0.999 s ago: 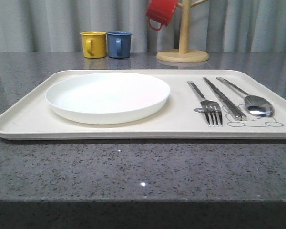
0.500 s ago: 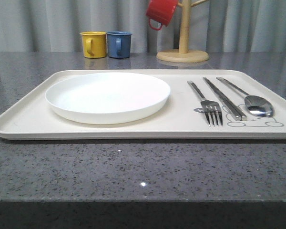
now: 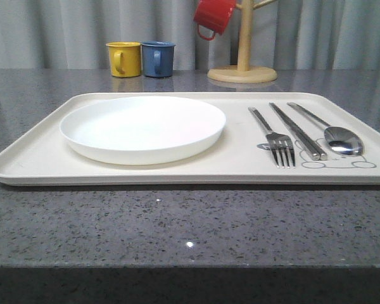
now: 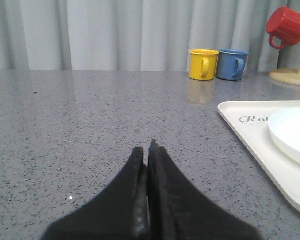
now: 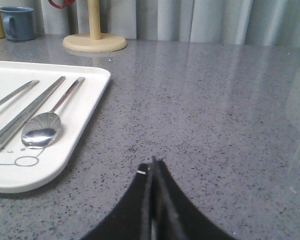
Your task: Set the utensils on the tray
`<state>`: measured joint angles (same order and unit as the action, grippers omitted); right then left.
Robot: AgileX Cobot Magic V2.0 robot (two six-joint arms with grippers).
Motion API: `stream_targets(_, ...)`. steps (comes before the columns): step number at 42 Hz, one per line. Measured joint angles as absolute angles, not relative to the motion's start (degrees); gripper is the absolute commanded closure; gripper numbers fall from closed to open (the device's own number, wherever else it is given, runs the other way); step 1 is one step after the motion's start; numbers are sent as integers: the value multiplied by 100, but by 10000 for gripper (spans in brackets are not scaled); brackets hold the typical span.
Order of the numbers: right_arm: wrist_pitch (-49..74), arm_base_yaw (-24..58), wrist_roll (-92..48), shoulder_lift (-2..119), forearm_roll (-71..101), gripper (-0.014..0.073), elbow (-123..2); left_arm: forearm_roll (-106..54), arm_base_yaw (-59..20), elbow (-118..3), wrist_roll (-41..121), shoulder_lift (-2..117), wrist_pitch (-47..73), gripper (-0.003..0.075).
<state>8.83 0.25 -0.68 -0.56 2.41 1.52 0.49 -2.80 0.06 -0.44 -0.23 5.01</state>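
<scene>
Both grippers sit closed and empty just above the grey counter (image 3: pixel 190 221): the left gripper (image 4: pixel 147 150) off the tray's left end, the right gripper (image 5: pixel 152 165) off its right end. On the cream tray (image 3: pixel 31 155), the fork (image 3: pixel 275 136), chopsticks (image 3: pixel 297 130) and spoon (image 3: pixel 332 130) lie side by side, right of the white plate (image 3: pixel 142 126). Behind stand a yellow mug (image 3: pixel 125 59), a blue mug (image 3: pixel 158 59) and a wooden mug tree (image 3: pixel 243 63) holding a red mug (image 3: pixel 213 16).

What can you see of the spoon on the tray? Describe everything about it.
The spoon is slim, shiny silver metal, with an oval bowl facing up and a straight narrow handle pointing away toward the back. It lies flat on the cream tray, outermost on the right, beside the chopsticks without touching them. Its bowl rests over the printed rabbit drawing. Nothing holds it.
</scene>
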Motion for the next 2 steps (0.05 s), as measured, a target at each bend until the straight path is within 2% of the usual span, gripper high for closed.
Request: stream_targets(2,883,25,-68,-56,251,661,152,49,-280,6,-44,-23,497,740)
